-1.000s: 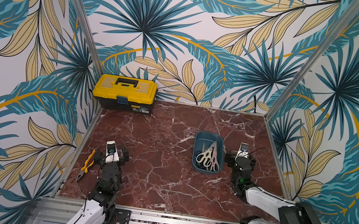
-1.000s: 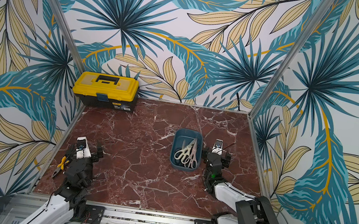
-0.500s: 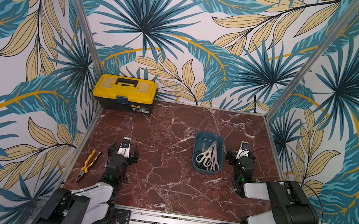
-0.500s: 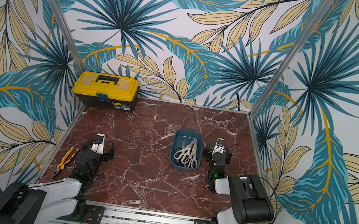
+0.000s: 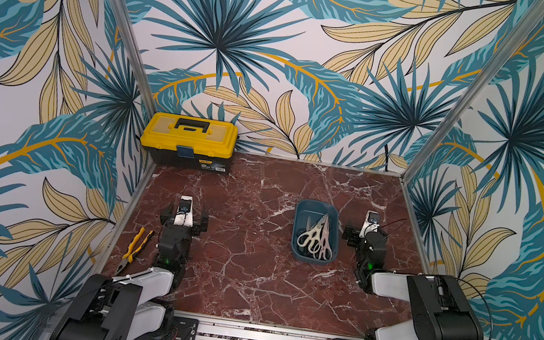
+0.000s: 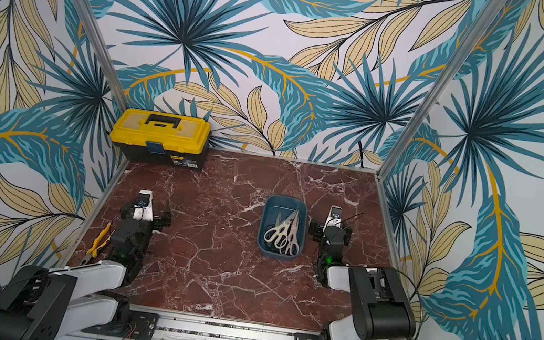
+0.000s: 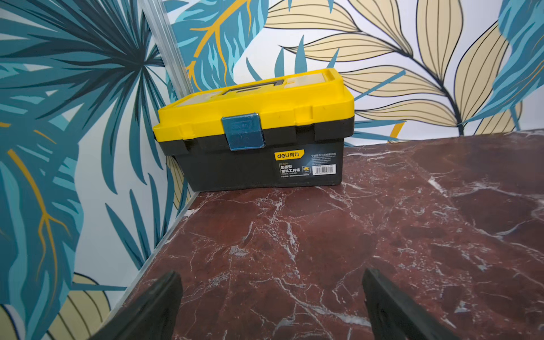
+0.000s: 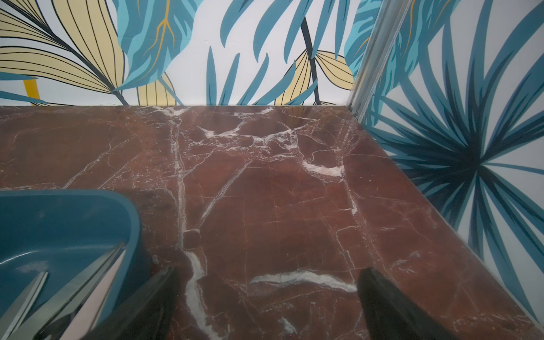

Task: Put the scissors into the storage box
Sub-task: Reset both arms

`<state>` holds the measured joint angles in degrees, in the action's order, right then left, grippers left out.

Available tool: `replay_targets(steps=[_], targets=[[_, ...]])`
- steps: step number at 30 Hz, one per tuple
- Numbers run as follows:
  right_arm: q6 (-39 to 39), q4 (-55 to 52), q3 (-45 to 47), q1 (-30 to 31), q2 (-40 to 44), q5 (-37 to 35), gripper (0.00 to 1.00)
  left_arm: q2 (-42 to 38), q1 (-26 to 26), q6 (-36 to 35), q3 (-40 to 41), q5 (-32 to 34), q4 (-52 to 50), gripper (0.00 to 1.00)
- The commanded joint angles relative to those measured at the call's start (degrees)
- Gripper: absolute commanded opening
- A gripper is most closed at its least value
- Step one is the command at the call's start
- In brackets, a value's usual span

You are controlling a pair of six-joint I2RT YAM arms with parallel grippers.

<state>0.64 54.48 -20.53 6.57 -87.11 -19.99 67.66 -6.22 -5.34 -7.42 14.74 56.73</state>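
Note:
The storage box [image 5: 318, 205] [image 6: 287, 200], a small teal tub, stands right of centre on the red marble. Scissors lie inside it: a cream-handled pair [image 5: 306, 241] [image 6: 273, 237], a pale pink-handled pair [image 5: 325, 251] beside it, and dark handles under them. My right gripper [image 5: 365, 233] [image 6: 330, 230] [image 8: 268, 272] rests low just right of the box, open and empty; its wrist view shows the box wall [image 8: 134, 223] and steel blades [image 8: 88, 279]. My left gripper [image 5: 185, 214] [image 6: 146, 213] [image 7: 271, 273] is open over bare marble at the left.
A yellow-lidded black toolbox [image 5: 189, 141] [image 6: 161, 137] [image 7: 256, 132] stands shut in the back left corner. Yellow-handled pliers [image 5: 135, 245] [image 6: 98, 238] lie by the left wall, beside my left arm. Patterned walls enclose three sides.
My left gripper moved away from the pliers, rightward and toward the back. The right arm folded back at the elbow while its gripper stayed beside the box. Both stayed open.

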Motion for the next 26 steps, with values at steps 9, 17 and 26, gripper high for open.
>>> replay_targets(steps=[9, 17, 26], targets=[[-0.95, -1.08, -0.84, -0.50, 0.54, 0.81, 1.00, 22.26, 0.51, -0.76, -3.14, -7.82, 18.17, 1.00], [-1.27, -2.37, -1.41, -1.02, 0.54, 1.93, 1.00, 20.72, 0.69, 1.57, -11.96, -2.78, 0.10, 1.00], [-2.15, -4.91, -2.58, -3.05, 0.71, 6.45, 1.00, 19.71, 0.85, 2.53, -15.35, -1.20, -7.89, 1.00]])
